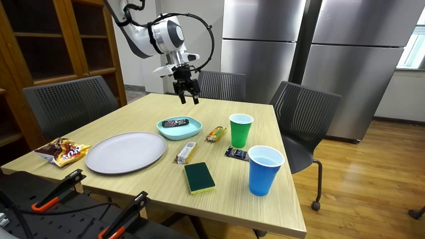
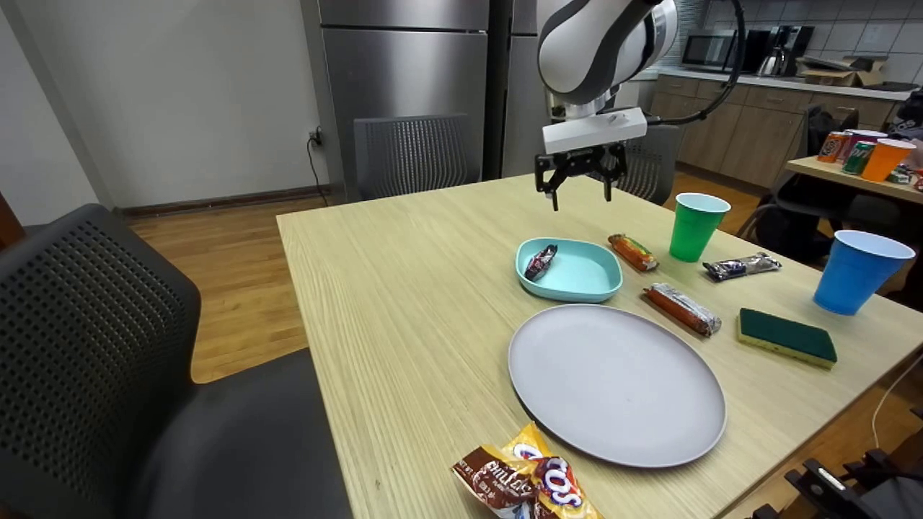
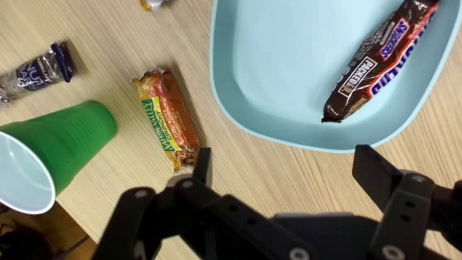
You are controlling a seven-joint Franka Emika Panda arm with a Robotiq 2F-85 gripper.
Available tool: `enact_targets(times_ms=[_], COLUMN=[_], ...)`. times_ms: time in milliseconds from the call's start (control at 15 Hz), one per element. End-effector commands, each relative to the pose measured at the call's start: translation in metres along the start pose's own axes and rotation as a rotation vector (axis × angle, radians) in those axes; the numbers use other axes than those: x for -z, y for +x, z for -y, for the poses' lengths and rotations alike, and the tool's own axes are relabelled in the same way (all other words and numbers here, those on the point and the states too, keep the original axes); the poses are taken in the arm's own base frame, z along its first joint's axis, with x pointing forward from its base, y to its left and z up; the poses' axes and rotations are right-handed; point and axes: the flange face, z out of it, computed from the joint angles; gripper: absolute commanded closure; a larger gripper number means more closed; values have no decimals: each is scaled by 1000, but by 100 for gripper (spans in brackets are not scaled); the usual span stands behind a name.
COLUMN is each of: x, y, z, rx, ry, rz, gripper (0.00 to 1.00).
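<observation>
Jaws, mine: parted, empty, above the worktop (image 2: 404,288). Snickers bar (image 3: 379,61): lying in the turquoise dish (image 3: 288,65), toward one side. Granola bar (image 3: 169,115): outside, beside the dish. Risk: lowered off-centre, I could clip the dish and tip it.

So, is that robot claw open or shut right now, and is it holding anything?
The gripper: open, holding nothing, above the table.

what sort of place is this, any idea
Probably a break room or shared kitchen: it has big steel fridges, a microwave, and a table with chairs around it.
</observation>
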Motion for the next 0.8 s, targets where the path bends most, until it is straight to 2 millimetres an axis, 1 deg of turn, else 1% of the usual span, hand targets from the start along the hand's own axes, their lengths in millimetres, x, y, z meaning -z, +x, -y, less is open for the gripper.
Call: enact_targets(times_ms=[0, 267, 467, 733], x=[-6, -14, -17, -6], y=[16, 27, 29, 31], z=[-32, -61, -74, -94], rx=[92, 137, 153, 149], ry=[92, 142, 153, 163], rz=[18, 45, 53, 37], gripper=[0, 0, 0, 0])
